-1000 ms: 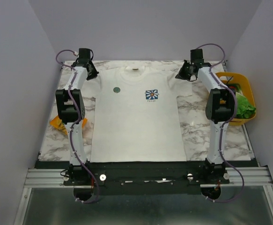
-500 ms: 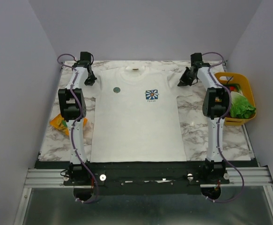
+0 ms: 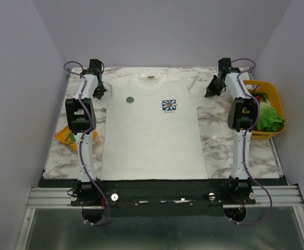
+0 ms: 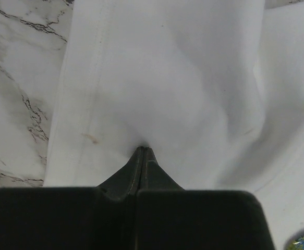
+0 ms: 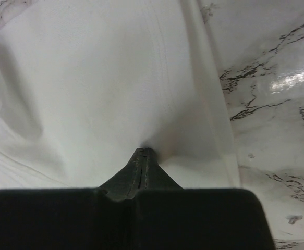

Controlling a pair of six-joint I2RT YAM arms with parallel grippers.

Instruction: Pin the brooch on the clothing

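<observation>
Inspector: Garment position, please.

Clerk: White T-shirt (image 3: 152,140) lies flat on the marble table (image 3: 219,140), collar at the far side, hem toward the arm bases.

Inspector: Brooch?

Clerk: The brooch (image 3: 130,99), a small dark green disc, sits on the chest of the T-shirt, to the left of the blue print (image 3: 168,105) in the overhead view and apart from it. Neither arm touches it. Whether it is fastened or merely lying there cannot be told.

Inspector: Left gripper?

Clerk: The left gripper (image 4: 143,152) is at the left sleeve. Its fingers are pressed fully together, and the tip presses on the white cloth from above, so no fold of sleeve is pinched there.

Inspector: Right gripper?

Clerk: Same finding. The right gripper (image 5: 144,152) is at the right sleeve, jaws closed with no gap, the tip pressing on the fabric. The sleeve hem runs just beside it, with bare marble beyond.

Inspector: Other items?

Clerk: A yellow basket (image 3: 275,88) at the table's right edge holds a leafy green item (image 3: 271,119). An orange packet (image 3: 65,136) lies near the left arm.
</observation>
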